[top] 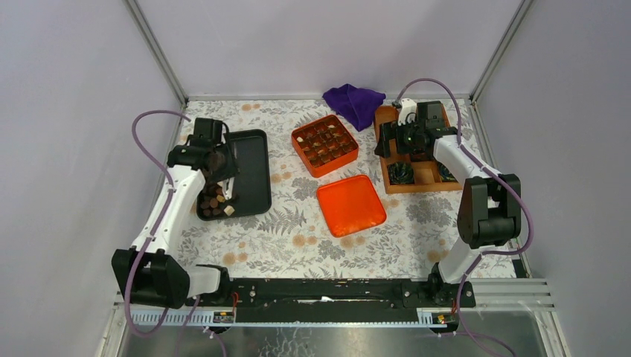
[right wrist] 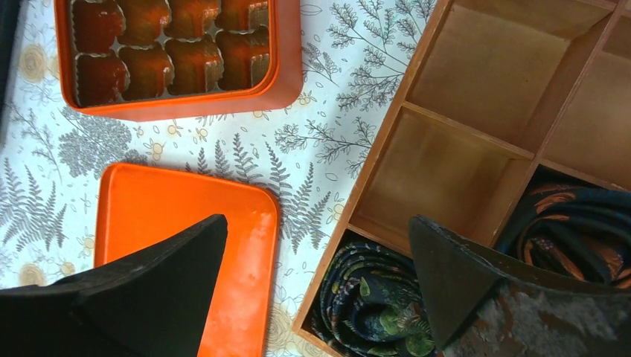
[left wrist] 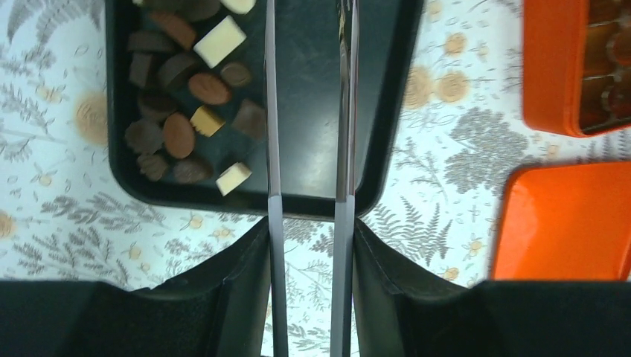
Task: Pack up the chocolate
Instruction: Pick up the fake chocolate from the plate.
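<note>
Right pincer spread wide, chocolate in black tray

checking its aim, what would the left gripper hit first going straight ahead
Probably bare black tray floor; the chocolate pieces sit beside the line of the left gripper, not in it. Depth is unclear.

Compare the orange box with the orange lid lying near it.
The orange box is deep, with upright walls; the orange lid is shallow and flat. The box is filled with rows of crinkled cups; the lid's face is plain. Both are orange, squarish with rounded corners, on the floral tablecloth.
</note>
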Robot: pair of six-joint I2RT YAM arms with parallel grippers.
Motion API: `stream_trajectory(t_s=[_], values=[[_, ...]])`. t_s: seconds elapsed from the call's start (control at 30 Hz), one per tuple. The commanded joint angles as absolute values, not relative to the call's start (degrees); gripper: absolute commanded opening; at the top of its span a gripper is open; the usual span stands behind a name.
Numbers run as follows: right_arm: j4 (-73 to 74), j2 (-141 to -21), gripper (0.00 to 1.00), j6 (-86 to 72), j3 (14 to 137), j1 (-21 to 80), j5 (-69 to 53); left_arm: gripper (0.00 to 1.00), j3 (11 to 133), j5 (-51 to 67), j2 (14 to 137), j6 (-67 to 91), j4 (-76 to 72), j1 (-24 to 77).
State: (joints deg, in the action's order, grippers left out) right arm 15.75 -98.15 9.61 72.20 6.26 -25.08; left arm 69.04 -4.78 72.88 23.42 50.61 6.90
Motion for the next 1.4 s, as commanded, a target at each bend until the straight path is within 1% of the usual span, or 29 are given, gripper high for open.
stream_trajectory(t_s=[0.0,0.13,0.3,0.9,1.37], values=[[12.92,-97.49,1.0,5.21,74.42,5.98,-26.45,0.46,66.83,-3.01,72.46,23.54,53.27,2.56],[12.58,-98.06,1.0,4.51,74.2,5.98,-28.04,0.46,66.12,-1.36,74.6,23.87,53.29,0.1],[12.35,-97.96,1.0,4.43,73.79,5.98,-29.38,0.46,66.22,-0.27,77.18,24.5,51.63,0.0],[12.74,-99.14,1.0,4.37,74.0,5.99,-31.89,0.48,65.48,-3.64,82.54,24.87,48.99,-1.49],[13.1,-99.18,1.0,4.57,74.27,5.98,-32.53,0.48,67.92,-2.85,86.83,24.21,46.95,-2.22]])
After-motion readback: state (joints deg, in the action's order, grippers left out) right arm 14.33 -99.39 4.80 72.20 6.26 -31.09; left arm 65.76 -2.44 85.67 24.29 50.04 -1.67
